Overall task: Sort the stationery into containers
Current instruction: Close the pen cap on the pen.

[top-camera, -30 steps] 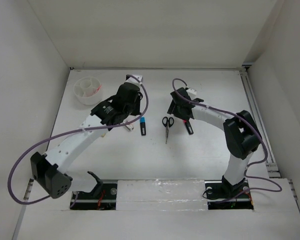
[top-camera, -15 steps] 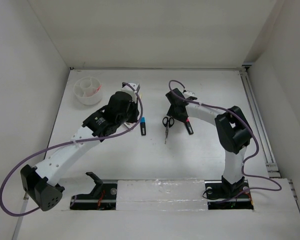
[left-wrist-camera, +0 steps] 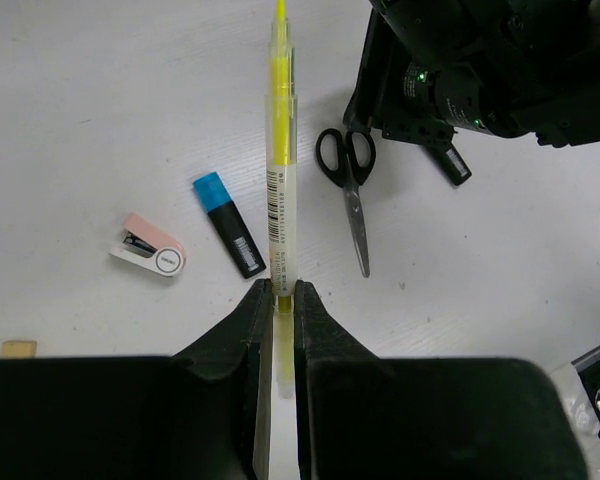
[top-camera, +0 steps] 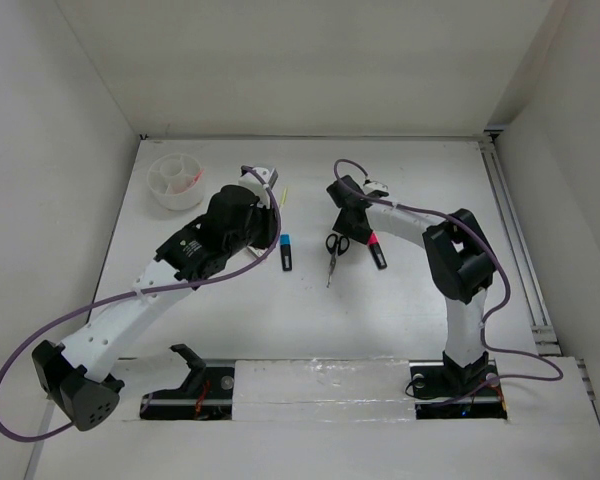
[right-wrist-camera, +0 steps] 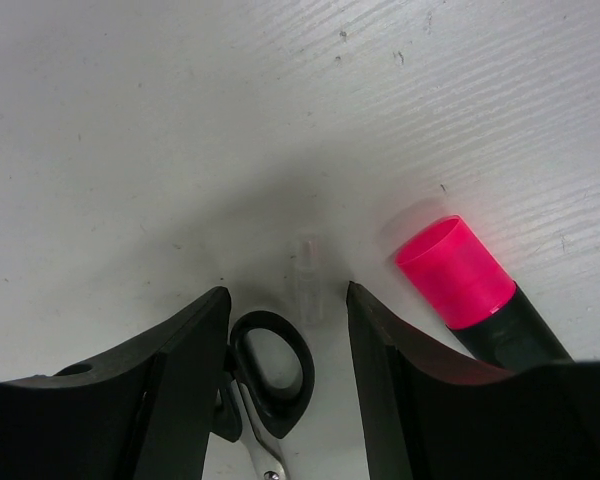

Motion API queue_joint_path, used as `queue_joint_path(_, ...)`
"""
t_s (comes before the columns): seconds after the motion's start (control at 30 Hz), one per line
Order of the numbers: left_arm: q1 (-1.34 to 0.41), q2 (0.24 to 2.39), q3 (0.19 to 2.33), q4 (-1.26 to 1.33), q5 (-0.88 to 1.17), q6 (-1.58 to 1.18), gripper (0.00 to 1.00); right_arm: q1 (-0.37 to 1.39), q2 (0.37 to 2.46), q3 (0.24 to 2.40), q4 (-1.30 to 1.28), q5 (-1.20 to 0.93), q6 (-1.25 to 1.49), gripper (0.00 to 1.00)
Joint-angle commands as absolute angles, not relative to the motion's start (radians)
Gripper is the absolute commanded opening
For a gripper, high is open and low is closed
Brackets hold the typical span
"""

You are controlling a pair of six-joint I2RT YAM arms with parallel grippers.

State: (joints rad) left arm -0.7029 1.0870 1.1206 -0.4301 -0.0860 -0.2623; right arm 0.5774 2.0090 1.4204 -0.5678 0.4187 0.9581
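Note:
My left gripper (left-wrist-camera: 280,292) is shut on the end of a thin pale-yellow stick (left-wrist-camera: 280,150) and holds it above the table, left of the scissors; it also shows in the top view (top-camera: 267,203). My right gripper (right-wrist-camera: 288,296) is open and low over the table. Its fingers stand either side of one black scissors handle (right-wrist-camera: 271,371) and a small clear piece (right-wrist-camera: 307,280). The pink-capped marker (right-wrist-camera: 454,272) lies just right of it. The scissors (top-camera: 333,254), blue-capped marker (top-camera: 286,252) and pink-capped marker (top-camera: 376,248) lie mid-table. The white divided cup (top-camera: 176,180) stands far left.
A small white-pink piece (left-wrist-camera: 150,251) and a tan eraser (left-wrist-camera: 20,348) lie left of the blue-capped marker (left-wrist-camera: 228,224). Something pink lies in one compartment of the cup. White walls close the table on the left, back and right.
My left arm has drawn back toward the near left, with the yellow stick in its grip. My right gripper has moved down, over the scissors handles.

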Motion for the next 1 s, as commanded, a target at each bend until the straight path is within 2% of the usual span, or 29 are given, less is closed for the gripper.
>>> queue_joint_path(0.0, -0.701, 1.077, 1.112, -0.396, -0.066, -0.250, 0.00, 0.575, 2.026, 1.436, -0.588, 0.430, 0.973, 0.56)
queue_joint_path(0.07, -0.701, 1.077, 1.112, -0.396, -0.066, -0.250, 0.00, 0.575, 2.026, 1.436, -0.588, 0.430, 0.973, 0.55)
queue_joint_path(0.17, -0.701, 1.077, 1.112, -0.396, -0.066, -0.250, 0.00, 0.575, 2.036, 1.436, -0.588, 0.430, 0.973, 0.47)
queue_joint_path(0.2, -0.701, 1.077, 1.112, -0.396, -0.066, -0.250, 0.00, 0.575, 2.036, 1.436, -0.597, 0.430, 0.973, 0.39)
queue_joint_path(0.33, -0.701, 1.077, 1.121, -0.396, -0.066, -0.250, 0.00, 0.566, 2.036, 1.436, -0.606, 0.430, 0.973, 0.31)
queue_joint_path(0.57, -0.701, 1.088, 1.121, -0.396, -0.066, -0.250, 0.00, 0.546, 2.046, 1.404, -0.580, 0.402, 0.973, 0.00)
queue_joint_path(0.8, -0.701, 1.088, 1.102, -0.396, -0.015, -0.241, 0.00, 0.537, 1.936, 1.391, -0.528, 0.413, 0.911, 0.00)
queue_joint_path(0.97, -0.701, 1.088, 1.078, -0.376, 0.125, -0.232, 0.00, 0.537, 1.679, 1.266, -0.378, 0.358, 0.876, 0.00)
